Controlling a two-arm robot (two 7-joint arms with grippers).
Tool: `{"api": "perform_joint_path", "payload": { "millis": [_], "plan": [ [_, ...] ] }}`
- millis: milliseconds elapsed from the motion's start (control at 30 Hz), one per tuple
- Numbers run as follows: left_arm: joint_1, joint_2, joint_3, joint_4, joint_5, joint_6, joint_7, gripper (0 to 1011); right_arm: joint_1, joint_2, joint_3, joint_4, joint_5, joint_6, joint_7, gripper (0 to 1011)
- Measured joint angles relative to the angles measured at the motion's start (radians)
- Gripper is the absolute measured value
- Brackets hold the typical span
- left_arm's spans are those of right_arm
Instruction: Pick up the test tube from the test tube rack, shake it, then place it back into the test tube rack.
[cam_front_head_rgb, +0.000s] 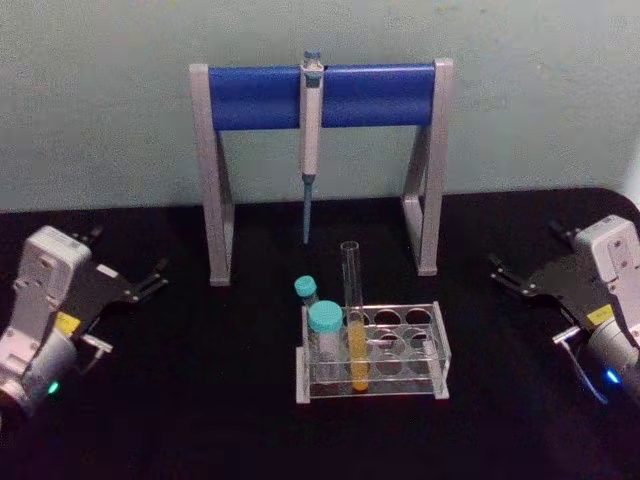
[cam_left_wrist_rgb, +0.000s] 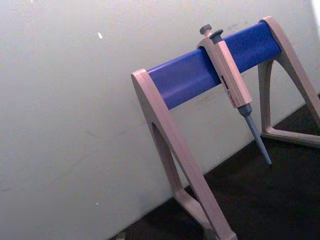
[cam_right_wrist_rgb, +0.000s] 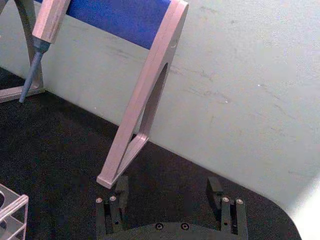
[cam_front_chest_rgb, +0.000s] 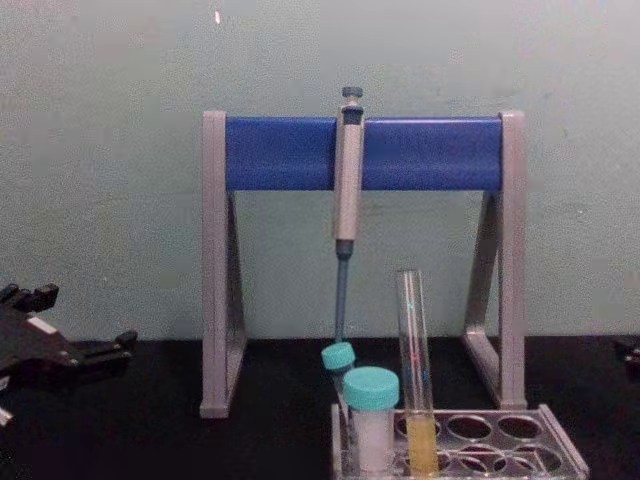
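The test tube (cam_front_head_rgb: 351, 290) is a tall clear glass tube with yellow liquid in its lower part. It stands upright in a front-row hole of the test tube rack (cam_front_head_rgb: 425, 350), a low clear plastic rack at the table's middle front. The chest view shows the test tube (cam_front_chest_rgb: 413, 340) rising well above the rack (cam_front_chest_rgb: 540, 445). My left gripper (cam_front_head_rgb: 155, 278) rests open at the far left, well clear of the rack. My right gripper (cam_front_head_rgb: 497, 272) rests open at the far right, its two fingers wide apart with nothing between them in the right wrist view (cam_right_wrist_rgb: 167, 185).
A grey-and-blue pipette stand (cam_front_head_rgb: 320, 95) stands behind the rack with a pipette (cam_front_head_rgb: 310, 130) hanging from its bar. A teal-capped white vial (cam_front_head_rgb: 325, 325) and a small tilted teal-capped tube (cam_front_head_rgb: 306, 290) sit at the rack's left end. The black table (cam_front_head_rgb: 200, 400) lies bare on both sides of the rack.
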Motion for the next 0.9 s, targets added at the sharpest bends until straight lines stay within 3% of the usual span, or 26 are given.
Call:
{"api": "perform_joint_path", "payload": {
  "millis": [900],
  "plan": [
    [0.000, 0.000, 0.000, 0.000, 0.000, 0.000, 0.000, 1001, 0.000, 0.000, 0.000, 0.000, 0.000, 0.000, 0.000, 1000]
  ]
}}
